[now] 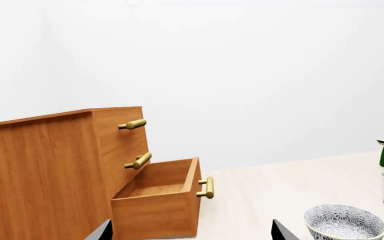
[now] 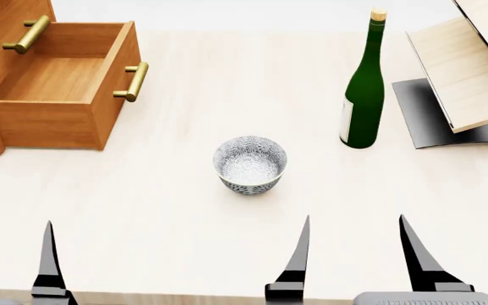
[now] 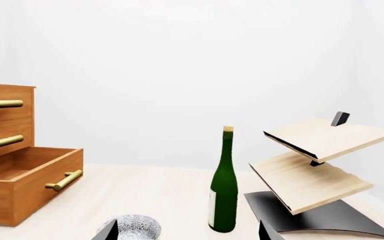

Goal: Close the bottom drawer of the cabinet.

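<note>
The bottom drawer (image 2: pixel 58 82) stands pulled out of the cabinet (image 1: pixel 45 170) (nothing inside). Both claws, left (image 1: pixel 190 231) and right (image 2: pixel 358 251), hang spread above the desk (image 2: pixel 142 210).

1. I see open table (image 2: pixel 142 210) between my left gripper (image 2: pixel 49 267) and the bottom drawer (image 2: pixel 58 95), which sticks out of the cabinet (image 1: pixel 45 170).
2. Bowl (image 2: pixel 250 164) sits mid-table, well right of the drawer's handle (image 2: pixel 133 81).
3. Bottle (image 2: pixel 365 89) stands upright, just beside the slanted rack (image 2: pixel 469 70); both crowd the right gripper's (image 2: pixel 354 254) side.
</note>
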Available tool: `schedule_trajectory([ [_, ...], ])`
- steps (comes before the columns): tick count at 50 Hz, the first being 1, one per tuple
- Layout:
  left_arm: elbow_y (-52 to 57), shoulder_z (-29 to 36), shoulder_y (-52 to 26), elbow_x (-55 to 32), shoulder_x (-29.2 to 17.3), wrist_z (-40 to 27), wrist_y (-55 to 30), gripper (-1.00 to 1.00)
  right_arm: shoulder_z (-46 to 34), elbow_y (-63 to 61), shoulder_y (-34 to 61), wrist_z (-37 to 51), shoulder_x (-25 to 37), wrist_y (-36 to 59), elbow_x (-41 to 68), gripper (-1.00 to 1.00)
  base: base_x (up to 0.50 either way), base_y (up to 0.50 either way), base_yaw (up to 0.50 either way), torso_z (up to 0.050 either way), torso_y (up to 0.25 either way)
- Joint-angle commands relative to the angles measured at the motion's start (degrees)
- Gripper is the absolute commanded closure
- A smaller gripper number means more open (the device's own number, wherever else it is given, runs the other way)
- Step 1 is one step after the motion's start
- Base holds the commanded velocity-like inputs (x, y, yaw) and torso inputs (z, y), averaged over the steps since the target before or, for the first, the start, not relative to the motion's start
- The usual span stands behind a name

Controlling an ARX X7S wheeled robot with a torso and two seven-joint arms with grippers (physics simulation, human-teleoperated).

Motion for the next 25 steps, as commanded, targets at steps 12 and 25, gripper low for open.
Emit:
schedule_trajectory([
  [12, 4.1, 0.0, 0.0, 0.2, -1.4, -1.4, -2.4, -1.00, -0.6, -3.9, 1.3, 1.3, 1.0, 2.7, 0.8, -1.00, 0.00, 0.19, 0.00, 0.000, 0.000],
  [25, 3.8, 0.4, -0.2, 0.1, -1.7, -2.0, -2.3, -1.00, -0.1, -3.1, 1.3, 1.9, 1.2, 2.0, 1.7, -1.00, 0.00, 0.50, 0.00, 0.000, 0.000],
])
